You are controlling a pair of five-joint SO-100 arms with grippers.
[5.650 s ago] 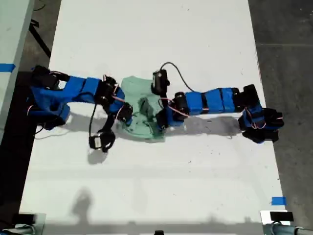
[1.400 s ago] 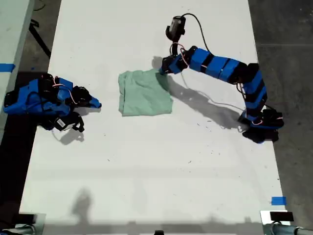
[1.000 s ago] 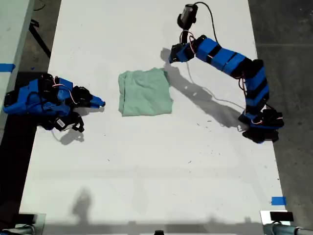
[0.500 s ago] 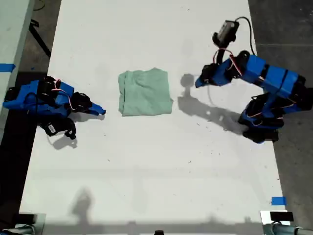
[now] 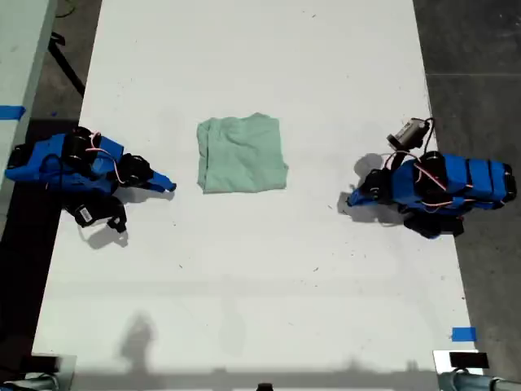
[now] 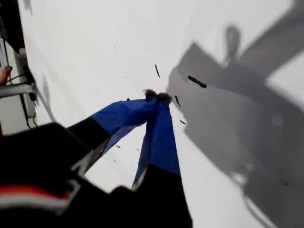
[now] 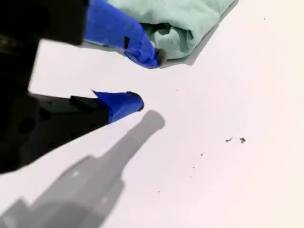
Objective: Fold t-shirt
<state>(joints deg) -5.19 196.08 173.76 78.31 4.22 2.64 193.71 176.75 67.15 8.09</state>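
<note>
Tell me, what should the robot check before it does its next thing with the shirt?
1. T-shirt folded into a compact rectangle, lying flat on the table: ok.
2. Arms off the t-shirt: ok. In the exterior view one arm and the other arm both sit apart from it.
3. My first gripper empty: ok, shut on nothing.
4. My second gripper empty: ok, open, nothing between its fingers.
5. Hidden layers lined up underneath: cannot tell.
</note>
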